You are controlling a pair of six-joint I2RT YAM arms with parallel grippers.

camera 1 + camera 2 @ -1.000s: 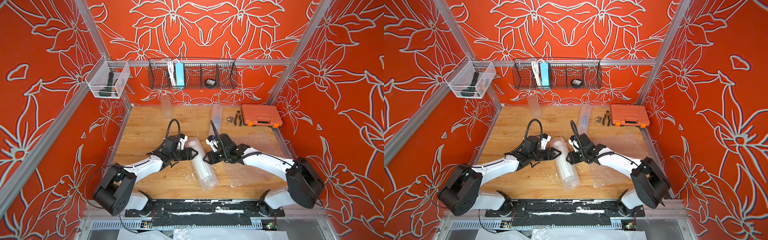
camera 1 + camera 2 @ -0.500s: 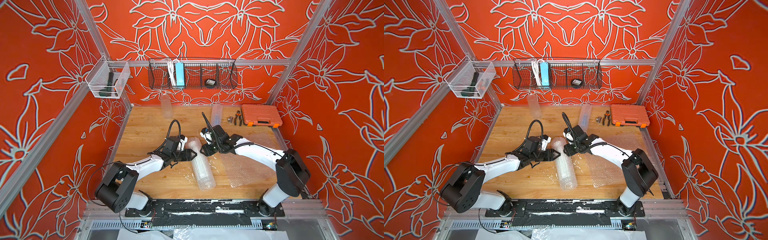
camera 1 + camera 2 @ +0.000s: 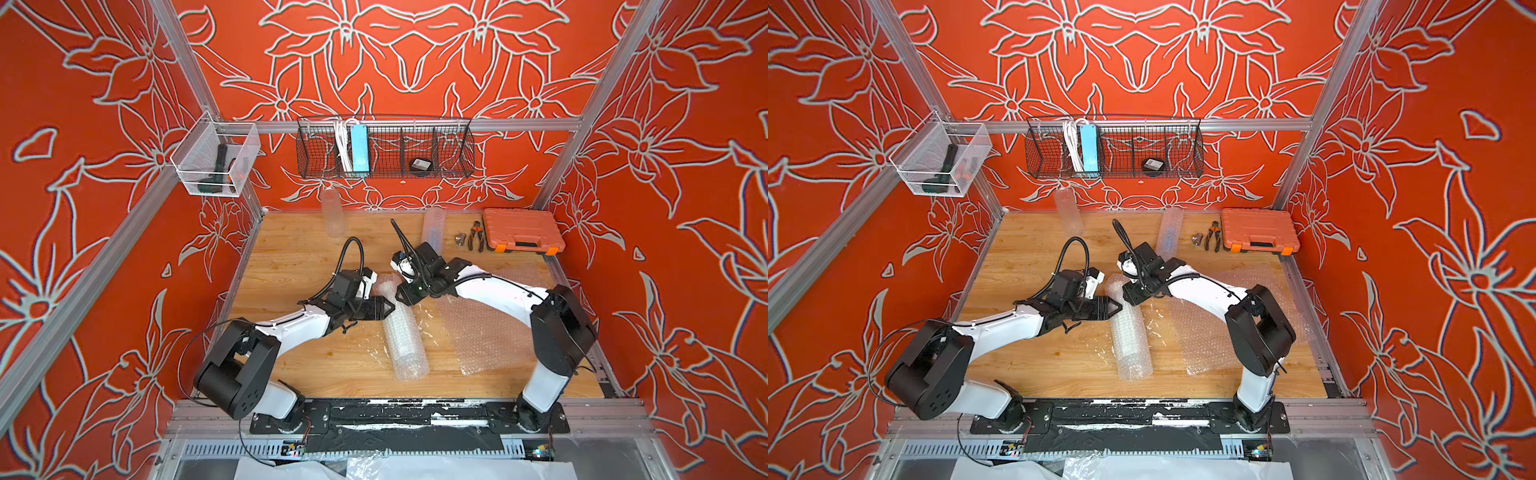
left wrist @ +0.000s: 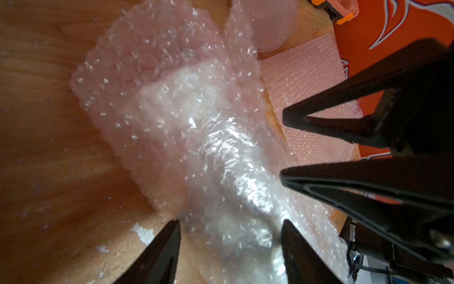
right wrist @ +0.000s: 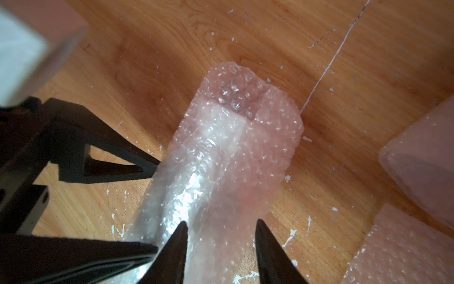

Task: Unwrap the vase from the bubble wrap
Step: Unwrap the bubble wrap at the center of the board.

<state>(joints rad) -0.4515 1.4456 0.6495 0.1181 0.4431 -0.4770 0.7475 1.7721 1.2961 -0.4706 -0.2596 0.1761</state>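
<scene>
So the bubble wrap (image 3: 405,340) roll lies mid surface (image 3: 299,257), running 12 to 6. My left gripper (image 3: 386,308) reaches in from 9 o'clock at its 12 o'clock end, probably to steady it. Can't tell if it's clamped. My right gripper (image 3: 402,296), in from 3, has its jaws apart over the top layer, I'd guess hunting a loose edge.

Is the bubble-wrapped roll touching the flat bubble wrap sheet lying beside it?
Apart. Both top views show bare tabletop between the bubble-wrapped roll and the flat sheet; the right wrist view shows it too.
</scene>
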